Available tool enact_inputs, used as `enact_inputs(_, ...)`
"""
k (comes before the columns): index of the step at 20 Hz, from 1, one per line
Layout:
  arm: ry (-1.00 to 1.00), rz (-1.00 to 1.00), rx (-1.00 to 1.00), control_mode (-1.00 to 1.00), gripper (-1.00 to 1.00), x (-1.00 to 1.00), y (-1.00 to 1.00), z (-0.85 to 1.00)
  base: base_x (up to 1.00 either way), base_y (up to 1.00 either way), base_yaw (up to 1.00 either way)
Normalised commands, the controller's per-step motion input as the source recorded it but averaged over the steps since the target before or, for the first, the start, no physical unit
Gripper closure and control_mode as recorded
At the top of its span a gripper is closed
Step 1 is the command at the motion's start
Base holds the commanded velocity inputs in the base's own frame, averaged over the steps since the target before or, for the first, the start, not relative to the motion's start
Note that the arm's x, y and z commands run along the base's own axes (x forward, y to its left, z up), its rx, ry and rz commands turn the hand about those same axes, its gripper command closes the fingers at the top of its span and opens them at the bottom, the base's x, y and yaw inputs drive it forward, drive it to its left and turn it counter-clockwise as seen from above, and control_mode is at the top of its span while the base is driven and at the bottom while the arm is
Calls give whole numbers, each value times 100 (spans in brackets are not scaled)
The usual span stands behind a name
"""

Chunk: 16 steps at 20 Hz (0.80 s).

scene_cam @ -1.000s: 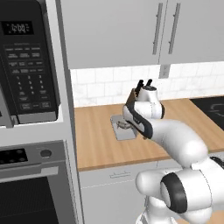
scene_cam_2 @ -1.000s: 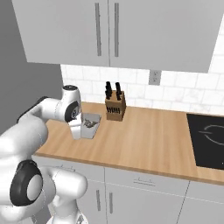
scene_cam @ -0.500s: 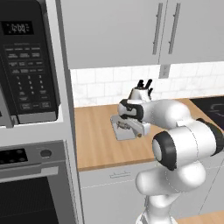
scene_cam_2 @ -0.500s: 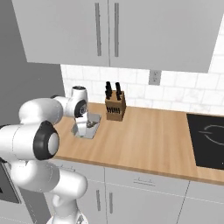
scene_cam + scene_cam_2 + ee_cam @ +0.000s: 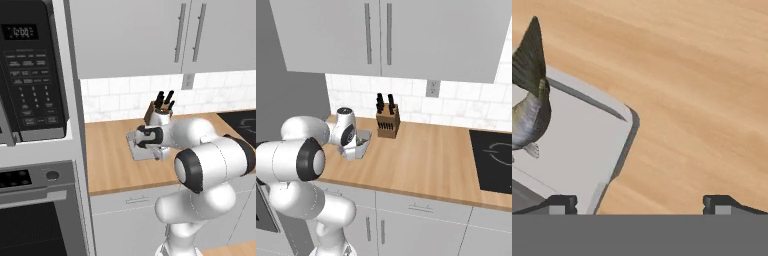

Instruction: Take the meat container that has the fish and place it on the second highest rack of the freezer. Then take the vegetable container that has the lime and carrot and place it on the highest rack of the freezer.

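The fish is seen lying in its grey meat container on the wooden desk, near the knife block. The container's corner is straddled by the released pincer, with the tray offset toward one finger.

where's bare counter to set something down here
The wooden counter is bare between the brown knife block and the black cooktop, out to the front edge. It is crowded at the far left, where the open gripper hangs over the grey fish tray beside the block.
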Motion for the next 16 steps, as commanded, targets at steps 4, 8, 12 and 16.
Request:
enact_inputs(4, 5, -10, 0, -100, -100, 54, 0, -24, 0, 0, 0)
enact_inputs(8, 17, -9, 0, -100, -100, 67, 0, -2, 0, 0, 0)
enact_inputs(12, 17, -7, 0, -100, -100, 23, 0, -4, 0, 0, 0)
enact_inputs(16, 12, -6, 0, -100, 100, 0, 4, -25, 0, 0, 0)
